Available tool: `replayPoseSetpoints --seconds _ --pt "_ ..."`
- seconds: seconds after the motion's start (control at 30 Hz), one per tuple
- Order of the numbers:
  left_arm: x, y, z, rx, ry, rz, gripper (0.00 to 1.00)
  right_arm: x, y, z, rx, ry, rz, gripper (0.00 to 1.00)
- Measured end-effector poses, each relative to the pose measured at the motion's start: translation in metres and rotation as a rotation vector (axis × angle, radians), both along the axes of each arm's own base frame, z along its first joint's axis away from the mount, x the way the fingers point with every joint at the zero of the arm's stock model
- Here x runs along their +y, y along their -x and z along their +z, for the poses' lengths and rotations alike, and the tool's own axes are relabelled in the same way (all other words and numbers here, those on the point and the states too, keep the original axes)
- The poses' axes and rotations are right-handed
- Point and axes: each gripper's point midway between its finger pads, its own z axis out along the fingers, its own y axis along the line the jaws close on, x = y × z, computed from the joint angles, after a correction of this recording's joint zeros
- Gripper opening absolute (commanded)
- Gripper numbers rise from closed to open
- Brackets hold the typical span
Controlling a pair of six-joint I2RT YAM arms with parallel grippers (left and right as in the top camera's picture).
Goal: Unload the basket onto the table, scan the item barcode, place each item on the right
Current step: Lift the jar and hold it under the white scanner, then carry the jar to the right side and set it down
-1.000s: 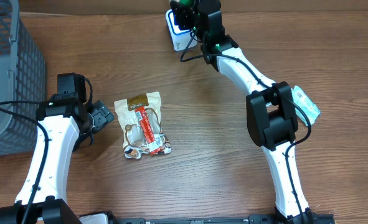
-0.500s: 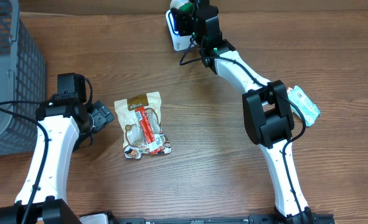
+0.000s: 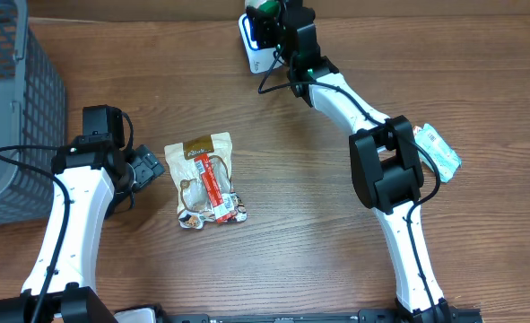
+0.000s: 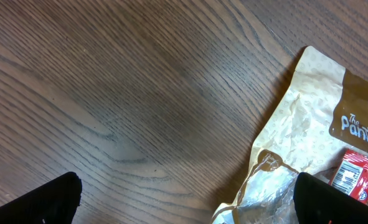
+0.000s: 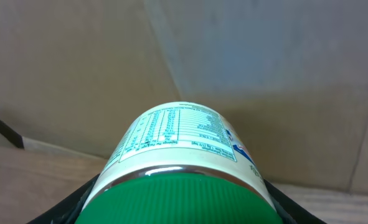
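Note:
The item, a jar with a green lid [image 5: 177, 193] and a white nutrition label [image 5: 174, 134], is held in my right gripper [image 5: 179, 208], whose black fingers [image 5: 71, 208] are shut on its sides. In the overhead view the right gripper [image 3: 272, 20] holds the jar [image 3: 263, 8] at the far edge of the table, over a white scanner [image 3: 250, 47] with a blue glow. No barcode shows on the label from the wrist view. My left gripper [image 3: 148, 169] stands open on the left, with nothing between its fingers [image 4: 47, 199].
A snack bag [image 3: 206, 179] lies mid-table just right of the left gripper [image 4: 187, 199], its edge [image 4: 296, 143] near the right finger. A grey mesh basket [image 3: 13, 99] stands at the far left. A small white-and-teal packet [image 3: 437, 148] lies by the right arm.
The right arm shifted slightly left with the jar. The left arm has not moved.

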Motion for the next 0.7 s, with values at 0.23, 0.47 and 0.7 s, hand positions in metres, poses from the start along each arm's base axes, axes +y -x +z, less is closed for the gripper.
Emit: replayPoseSetpoints --seconds 0.23,0.47,0.7 --pt "0.000 0.000 0.000 -0.001 0.000 0.000 1.00 -0.004 0.008 0.016 0.046 0.019 -0.002 0.10" --pt "0.000 0.000 0.000 0.001 0.000 0.000 1.00 -0.048 0.068 0.112 0.202 0.079 -0.028 0.10" --pt "0.000 0.000 0.000 0.002 0.000 0.000 1.00 -0.144 0.171 0.130 0.566 0.191 -0.132 0.15"
